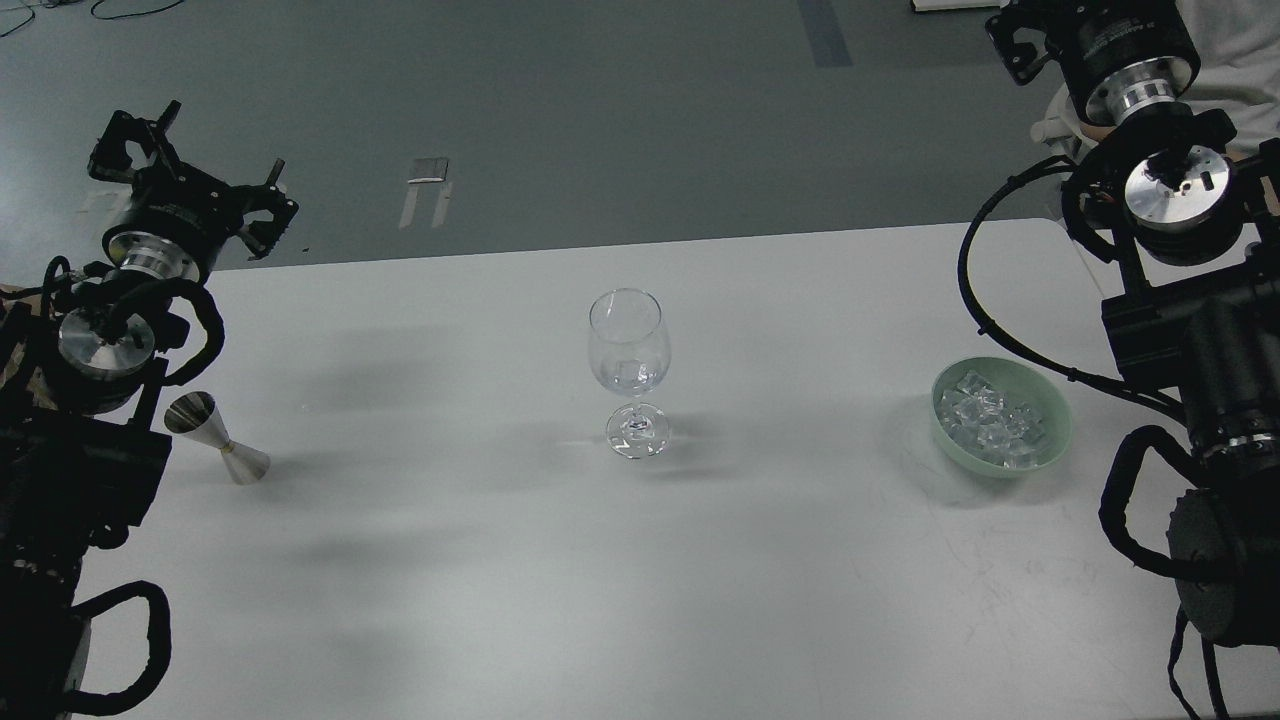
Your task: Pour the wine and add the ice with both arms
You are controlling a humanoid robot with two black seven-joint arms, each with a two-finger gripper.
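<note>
A clear wine glass stands upright at the table's middle. Something small and clear sits at the bottom of its bowl; I cannot tell wine from ice there. A heap of clear ice cubes fills a pale green bowl at the right. A steel jigger stands at the left. My left gripper is open and empty, raised over the table's far left edge. My right gripper is high at the top right, cut by the frame edge, far above the bowl.
The white table ends at its far edge against grey floor. A person in a white shirt is behind my right arm. The black arm bodies fill the left and right borders.
</note>
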